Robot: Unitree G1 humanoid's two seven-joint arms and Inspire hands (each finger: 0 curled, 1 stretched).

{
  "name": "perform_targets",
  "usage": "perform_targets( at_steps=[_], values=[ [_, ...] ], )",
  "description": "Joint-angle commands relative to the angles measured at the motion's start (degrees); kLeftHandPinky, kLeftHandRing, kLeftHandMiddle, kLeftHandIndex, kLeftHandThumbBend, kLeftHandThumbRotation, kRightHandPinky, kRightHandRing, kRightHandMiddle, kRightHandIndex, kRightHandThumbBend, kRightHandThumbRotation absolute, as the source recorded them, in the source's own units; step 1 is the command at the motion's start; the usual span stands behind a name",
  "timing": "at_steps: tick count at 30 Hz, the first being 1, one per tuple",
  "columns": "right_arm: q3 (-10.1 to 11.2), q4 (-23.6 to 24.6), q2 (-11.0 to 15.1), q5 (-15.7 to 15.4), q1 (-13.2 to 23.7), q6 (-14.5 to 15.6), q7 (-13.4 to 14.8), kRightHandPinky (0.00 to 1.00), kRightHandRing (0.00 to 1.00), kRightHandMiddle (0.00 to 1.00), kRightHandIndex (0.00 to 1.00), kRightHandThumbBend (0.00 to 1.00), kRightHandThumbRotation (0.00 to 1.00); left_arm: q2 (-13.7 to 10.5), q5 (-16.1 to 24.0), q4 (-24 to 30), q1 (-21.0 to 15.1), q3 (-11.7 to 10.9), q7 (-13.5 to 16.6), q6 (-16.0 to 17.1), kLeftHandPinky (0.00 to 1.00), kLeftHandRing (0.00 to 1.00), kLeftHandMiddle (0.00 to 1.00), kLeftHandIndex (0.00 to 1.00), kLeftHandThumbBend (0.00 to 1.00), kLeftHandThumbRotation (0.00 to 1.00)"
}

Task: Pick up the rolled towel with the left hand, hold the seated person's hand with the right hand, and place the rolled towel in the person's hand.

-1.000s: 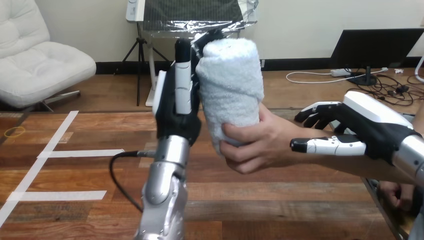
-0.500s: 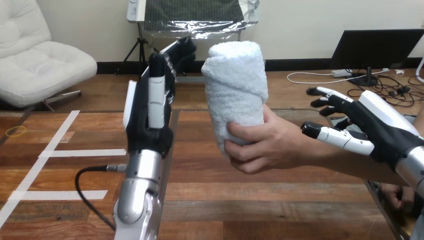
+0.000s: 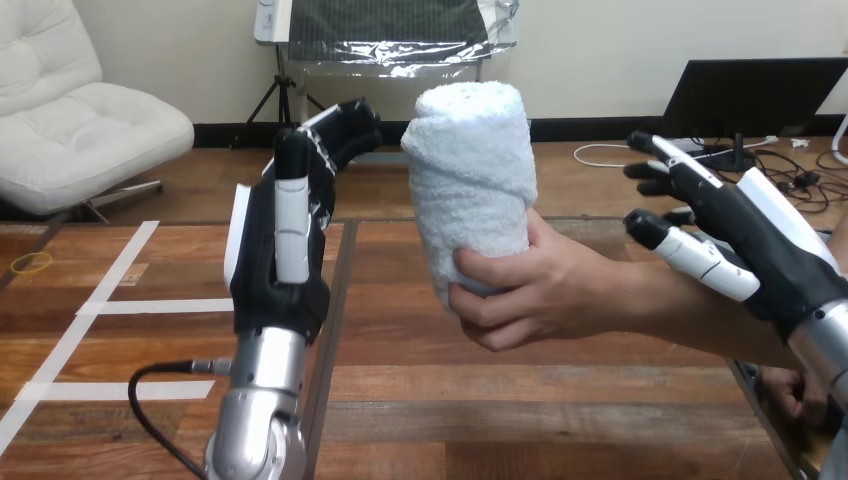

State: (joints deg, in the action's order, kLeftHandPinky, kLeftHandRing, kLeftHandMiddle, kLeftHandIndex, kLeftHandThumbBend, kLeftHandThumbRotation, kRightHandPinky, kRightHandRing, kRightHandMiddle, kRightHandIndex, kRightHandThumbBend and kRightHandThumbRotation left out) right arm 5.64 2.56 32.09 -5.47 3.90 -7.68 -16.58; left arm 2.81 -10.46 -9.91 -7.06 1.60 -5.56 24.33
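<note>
the wooden table ran across the lower part of our view, its planks lying beneath everything that was held up over it. our left arm rose from the bottom edge at the left with its silver forearm nearly upright. it ended in our left hand, raised above the table with the fingers pointing up and away and only their tips bent a little forward. that hand was open and had hold of nothing, and it stood to the left of the towel with a clear gap between them.

the person's forearm reached in from the right over the table. our right hand was above it, open, with fingers spread and fairly straight and the thumb stretched out over the wrist. none of them curled round the wrist, and we could not tell whether the palm touched the forearm.

the person's hand was wrapped round the lower part of the rolled towel. the towel stood upright, white, between our two hands, and its upper half rose free of that grip.

white tape strips lay on the table's left side, and a small yellow ring lay near the left edge.
</note>
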Motion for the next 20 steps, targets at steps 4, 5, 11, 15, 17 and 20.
perform_targets(
  at_steps=[4, 5, 11, 15, 17, 20],
  values=[
    [2.7, 4.4, -3.5, 3.6, -0.5, -5.1, 2.3, 0.77, 0.91, 0.92, 0.98, 1.00, 1.00, 1.6, -1.8, 8.9, 2.9, 1.7, -0.9, -2.1, 0.87, 0.78, 0.76, 0.69, 0.69, 0.99],
    [2.8, 4.6, -3.8, 4.1, -0.8, -5.6, 2.4, 0.76, 0.90, 0.91, 0.97, 0.97, 1.00, 1.5, -1.9, 9.5, 3.4, 1.8, -1.0, -2.3, 0.84, 0.78, 0.76, 0.69, 0.69, 0.99],
    [3.0, 6.9, -6.7, 6.1, -2.8, -9.1, 3.7, 0.76, 0.89, 0.89, 0.96, 0.93, 1.00, 1.2, -2.4, 13.5, 6.3, 2.1, -1.2, -3.2, 0.75, 0.75, 0.75, 0.69, 0.69, 0.98],
    [2.8, 9.2, -8.7, 6.6, -4.5, -10.6, 4.7, 0.75, 0.88, 0.88, 0.95, 0.96, 1.00, 0.9, -2.8, 15.6, 8.1, 2.3, -1.5, -3.3, 0.67, 0.73, 0.73, 0.68, 0.70, 0.96],
    [2.5, 10.7, -9.8, 6.9, -5.8, -11.7, 5.3, 0.76, 0.89, 0.88, 0.95, 0.97, 1.00, 0.5, -3.3, 16.6, 9.2, 2.4, -2.0, -3.0, 0.65, 0.72, 0.72, 0.68, 0.70, 0.95],
    [2.1, 12.9, -11.6, 7.9, -7.6, -12.7, 5.9, 0.77, 0.90, 0.88, 0.95, 0.99, 1.00, 0.1, -3.8, 17.8, 10.6, 2.4, -2.9, -2.4, 0.63, 0.72, 0.72, 0.68, 0.70, 0.95]
  ],
)
